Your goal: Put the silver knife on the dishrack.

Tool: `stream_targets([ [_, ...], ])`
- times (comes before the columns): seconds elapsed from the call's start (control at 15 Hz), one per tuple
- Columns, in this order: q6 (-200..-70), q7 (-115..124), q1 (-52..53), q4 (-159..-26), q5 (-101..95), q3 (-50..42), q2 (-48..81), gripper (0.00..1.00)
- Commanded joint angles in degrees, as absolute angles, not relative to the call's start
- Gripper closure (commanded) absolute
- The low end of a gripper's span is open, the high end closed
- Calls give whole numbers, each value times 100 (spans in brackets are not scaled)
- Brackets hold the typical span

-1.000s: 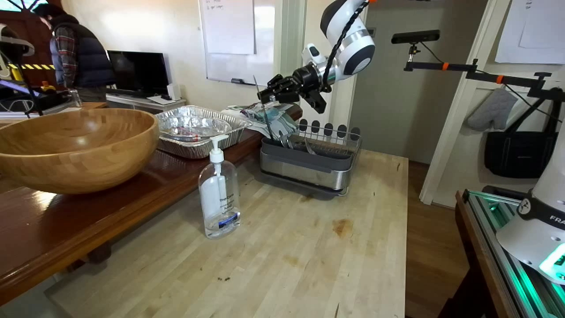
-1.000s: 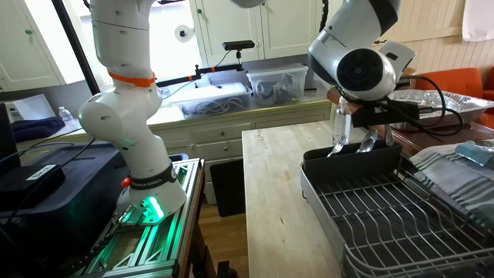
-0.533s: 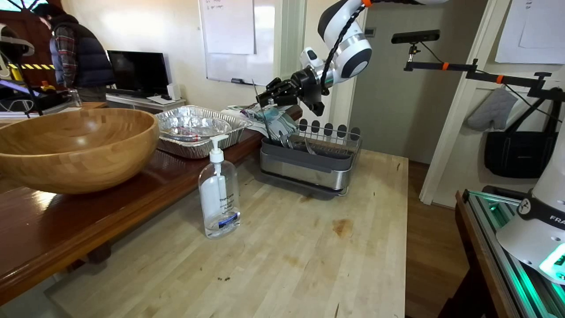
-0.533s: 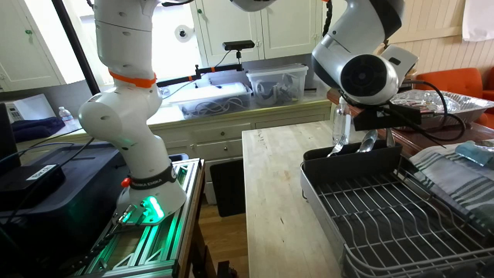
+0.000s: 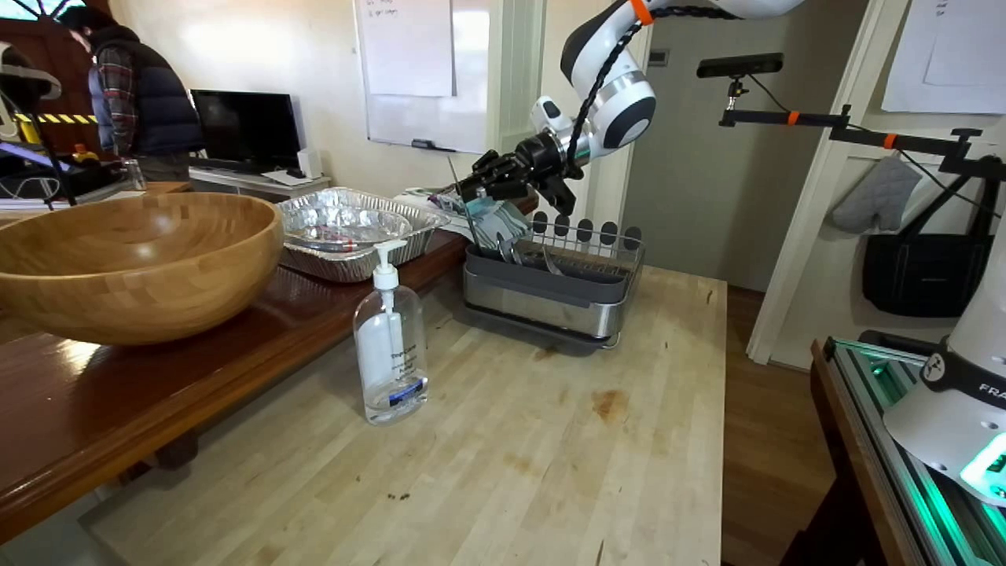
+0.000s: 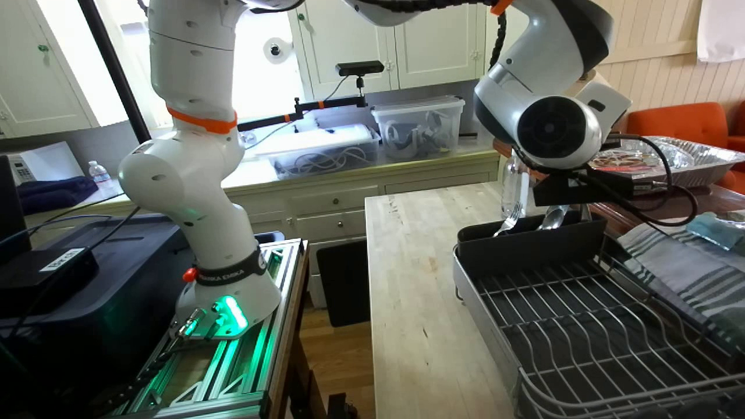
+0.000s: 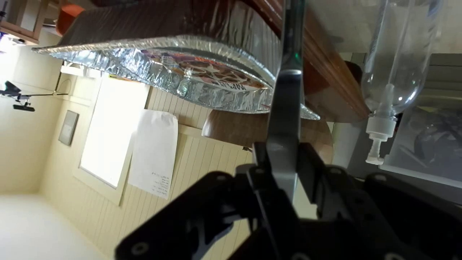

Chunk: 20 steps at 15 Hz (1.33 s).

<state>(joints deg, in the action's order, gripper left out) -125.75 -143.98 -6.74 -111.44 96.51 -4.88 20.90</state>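
A: Far left in an exterior view, well apart from your gripper, you have the wooden bowl, with a person in the background behind it.

B: Then a black screen, and closer to your gripper the foil trays.

A: Next comes the bottle, upright on the pale table, left of your gripper and lower down in that view.

B: And what have your jaws got?

A: They stand narrow, pinched on the knife, as the wrist view shows you too. It sticks out above and below your grip, tilted.

B: Its lower end reaches the cutlery holder, under your gripper. Whether that end sits inside the holder, you can't tell from here.

A: Below your gripper and a little to the right, you have the dishrack, with the holder along one edge. A fork and a spoon stick up from the holder.

B: Over on the right, well apart from your gripper, you have a camera on a bracket, then a grey oven mitt and a black bag, both hanging.

A: Farthest right of your gripper is the robot's white base, with a green light glowing on it.
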Motion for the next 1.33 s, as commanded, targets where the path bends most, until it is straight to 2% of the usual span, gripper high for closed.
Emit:
stream_targets([
  [0.0,-12452,-14383,-665,-11001,9738,-536,2268,94],
  [1.27,-12640,-13871,-625,-11008,9580,-617,2438,94],
])
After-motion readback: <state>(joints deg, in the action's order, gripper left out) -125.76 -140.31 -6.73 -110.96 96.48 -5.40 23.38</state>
